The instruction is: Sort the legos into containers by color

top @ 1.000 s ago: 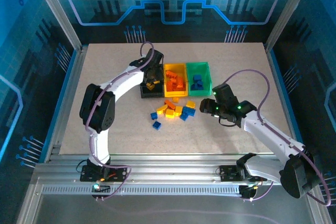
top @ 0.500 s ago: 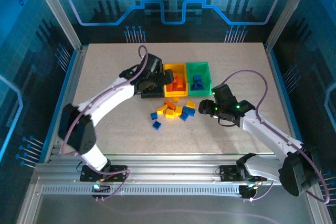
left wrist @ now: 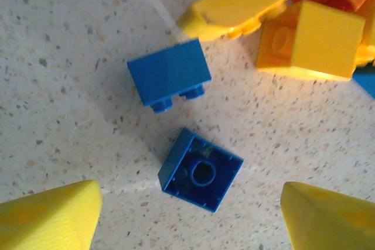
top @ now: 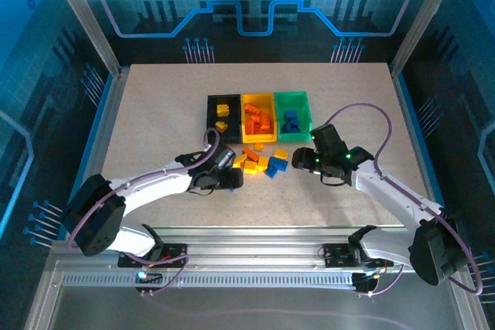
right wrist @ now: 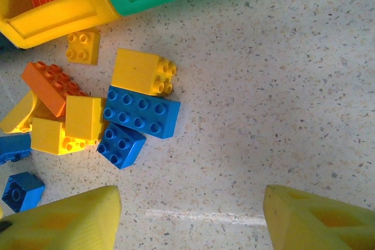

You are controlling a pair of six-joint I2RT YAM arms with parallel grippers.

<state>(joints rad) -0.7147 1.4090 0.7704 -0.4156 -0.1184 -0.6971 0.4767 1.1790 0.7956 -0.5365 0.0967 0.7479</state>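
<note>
Two blue bricks (left wrist: 169, 77) lie on the desk (top: 155, 113) beneath the left jaws, the upturned brick (left wrist: 201, 170) centred between them; they gape empty, seemingly lining up a pick for the green bin (top: 305, 110). Right jaws hover open, empty, right of the lego pile (top: 259, 161).

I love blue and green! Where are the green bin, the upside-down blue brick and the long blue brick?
green bin (top: 295, 135): top view, front rim
upside-down blue brick (left wrist: 201, 169): left wrist view, hollow underside
long blue brick (right wrist: 142, 112): right wrist view, studded top
</note>
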